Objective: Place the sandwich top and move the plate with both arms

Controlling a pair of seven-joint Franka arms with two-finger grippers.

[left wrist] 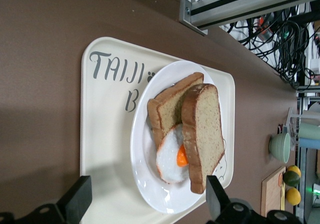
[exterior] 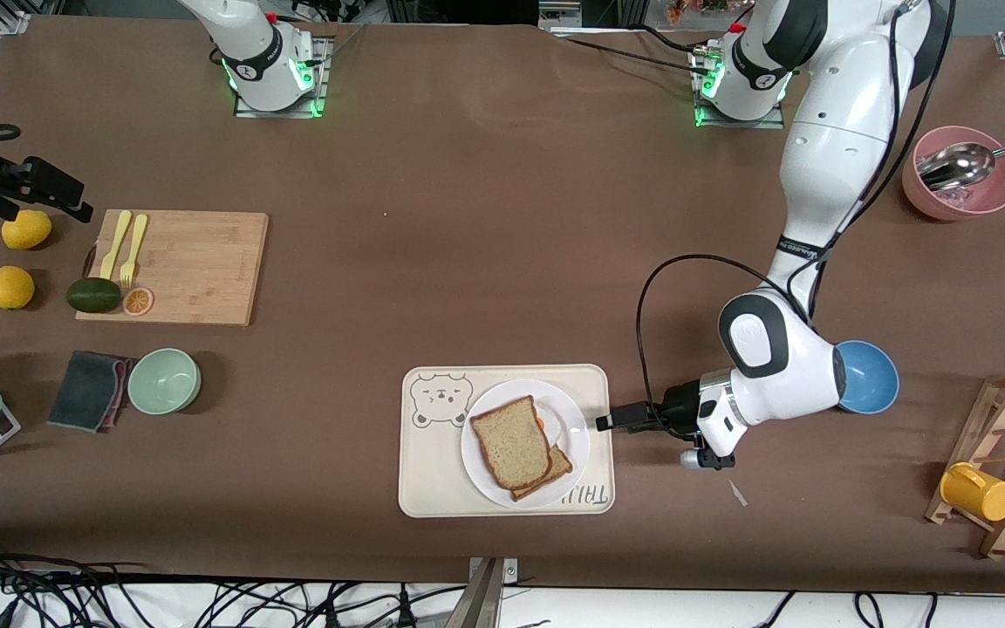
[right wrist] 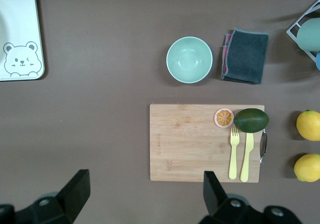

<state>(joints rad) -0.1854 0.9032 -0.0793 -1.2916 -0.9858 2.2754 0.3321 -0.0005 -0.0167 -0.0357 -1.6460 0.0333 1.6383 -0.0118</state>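
Note:
The sandwich top [exterior: 511, 440] [left wrist: 205, 129] lies on the round white plate [exterior: 577, 436] [left wrist: 150, 184], leaning over a fried egg [left wrist: 170, 156] and a smaller bread slice [exterior: 559, 467] [left wrist: 167, 104]. The plate sits on a cream bear tray [exterior: 433, 471] [left wrist: 105, 134]. My left gripper [exterior: 605, 424] [left wrist: 147, 194] is open and low at the tray's edge toward the left arm's end, just short of the plate's rim and holding nothing. My right gripper [exterior: 58, 196] [right wrist: 145, 184] hangs open and empty, high over the right arm's end of the table by the cutting board.
A wooden cutting board [exterior: 175, 266] [right wrist: 205, 141] carries yellow cutlery, an avocado and an orange slice. Two lemons [exterior: 18, 257], a green bowl [exterior: 164, 380] and a dark cloth [exterior: 88, 390] lie around it. A blue bowl [exterior: 869, 377], a pink bowl [exterior: 960, 174] and a yellow mug [exterior: 978, 491] stand at the left arm's end.

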